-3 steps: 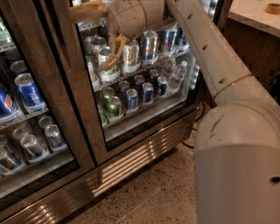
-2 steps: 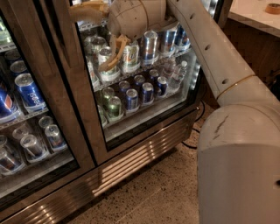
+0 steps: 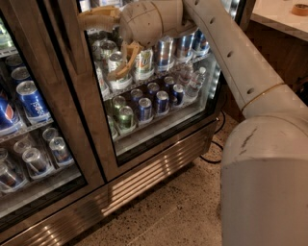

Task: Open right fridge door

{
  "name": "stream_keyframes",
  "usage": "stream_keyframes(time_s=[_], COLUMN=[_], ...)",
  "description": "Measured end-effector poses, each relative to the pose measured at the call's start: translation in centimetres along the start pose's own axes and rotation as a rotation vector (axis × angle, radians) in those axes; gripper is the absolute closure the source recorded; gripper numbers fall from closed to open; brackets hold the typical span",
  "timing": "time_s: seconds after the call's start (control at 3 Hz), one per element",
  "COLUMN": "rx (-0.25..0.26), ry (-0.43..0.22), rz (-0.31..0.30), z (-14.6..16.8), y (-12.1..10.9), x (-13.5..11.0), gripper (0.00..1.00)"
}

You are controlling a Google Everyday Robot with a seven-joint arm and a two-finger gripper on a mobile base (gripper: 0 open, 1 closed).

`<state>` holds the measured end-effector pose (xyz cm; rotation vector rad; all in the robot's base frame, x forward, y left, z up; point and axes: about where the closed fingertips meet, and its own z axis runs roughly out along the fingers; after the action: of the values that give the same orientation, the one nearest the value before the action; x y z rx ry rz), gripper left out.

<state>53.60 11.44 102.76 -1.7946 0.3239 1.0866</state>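
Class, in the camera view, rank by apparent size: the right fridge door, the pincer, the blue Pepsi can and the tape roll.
1. right fridge door
2. pincer, at the door's upper left edge
3. blue Pepsi can
4. tape roll, cut off, farther away

Right fridge door (image 3: 98, 144): brushed steel frame with a dull satin sheen. The pane is clear, glossy glass.
Grille (image 3: 144, 178) at the base of the fridge (image 3: 53, 222): ribbed steel, brighter, with streaky highlights.
Cans (image 3: 144, 108) on the shelves: polished metal, shiny.
Hand (image 3: 103, 41), high up in front of the right door's glass: tan matt plastic.
Arm (image 3: 260, 178): smooth off-white plastic shell, with dark scuffs on the near segment.
Floor (image 3: 183, 216): speckled stone-like surface, matt and grainy.
Desk (image 3: 284, 19), far right: pale smooth top over dark wood.
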Motion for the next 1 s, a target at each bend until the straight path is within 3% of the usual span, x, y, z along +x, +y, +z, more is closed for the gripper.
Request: stream_keyframes(time_s=[0.67, 1.0], rx=[0.013, 0.018], ry=[0.022, 0.031], rz=[0.024, 0.033], z=[0.09, 0.13], y=[0.22, 0.42], x=[0.92, 1.22], gripper=[0.25, 0.07])
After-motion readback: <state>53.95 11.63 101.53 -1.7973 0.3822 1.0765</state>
